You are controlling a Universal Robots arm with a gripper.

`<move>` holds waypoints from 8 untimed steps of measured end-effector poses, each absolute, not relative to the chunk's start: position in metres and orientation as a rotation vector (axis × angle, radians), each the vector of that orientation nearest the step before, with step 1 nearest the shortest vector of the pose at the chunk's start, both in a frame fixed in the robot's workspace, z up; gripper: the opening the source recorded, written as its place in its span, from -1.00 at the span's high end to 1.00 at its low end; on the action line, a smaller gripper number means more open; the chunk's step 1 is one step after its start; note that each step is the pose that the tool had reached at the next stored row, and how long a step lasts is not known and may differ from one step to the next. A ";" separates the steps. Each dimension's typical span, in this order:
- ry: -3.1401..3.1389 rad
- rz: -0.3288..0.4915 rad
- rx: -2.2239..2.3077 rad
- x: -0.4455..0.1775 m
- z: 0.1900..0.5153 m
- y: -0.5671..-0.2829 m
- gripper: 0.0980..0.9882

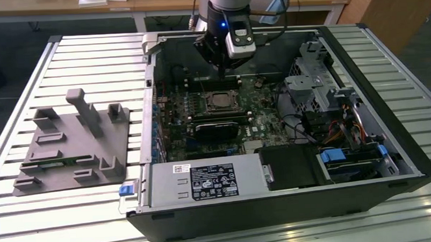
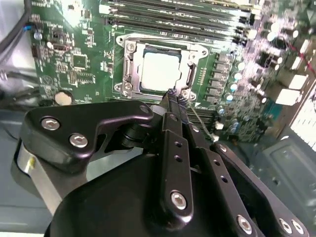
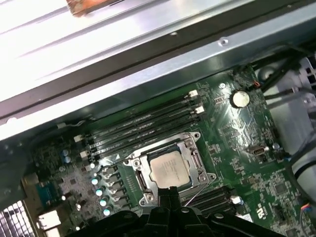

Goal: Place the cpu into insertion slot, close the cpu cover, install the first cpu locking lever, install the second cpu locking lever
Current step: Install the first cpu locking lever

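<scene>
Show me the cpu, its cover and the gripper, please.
cpu [image 2: 160, 71], second wrist view, middle of its face.
cpu cover [image 2: 132, 69], second wrist view, frame's side bar.
gripper [image 2: 172, 94], second wrist view, between its fingertips.

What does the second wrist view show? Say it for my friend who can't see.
A black gripper, fingers shut, points at the edge of a silvery cpu sitting in the insertion slot on a green motherboard. The metal cpu cover lies flat around the chip, and a thin wire lever sticks out beside the fingertips.

Exterior view looks down, distant — both wrist views close over insertion slot [image 2: 127, 74] [image 3: 140, 180].
</scene>
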State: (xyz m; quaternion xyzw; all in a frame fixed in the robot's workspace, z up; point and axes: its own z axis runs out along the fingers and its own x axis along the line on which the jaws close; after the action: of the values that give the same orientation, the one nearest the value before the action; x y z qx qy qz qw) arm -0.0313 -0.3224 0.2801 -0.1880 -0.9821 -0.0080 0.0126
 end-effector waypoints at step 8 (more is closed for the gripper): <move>-3.094 -0.022 -0.362 -0.031 0.279 -0.322 0.98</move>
State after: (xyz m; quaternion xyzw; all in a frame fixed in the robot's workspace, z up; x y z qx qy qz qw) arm -0.0313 -0.3224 0.2786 -0.1161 -0.9931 -0.0071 0.0131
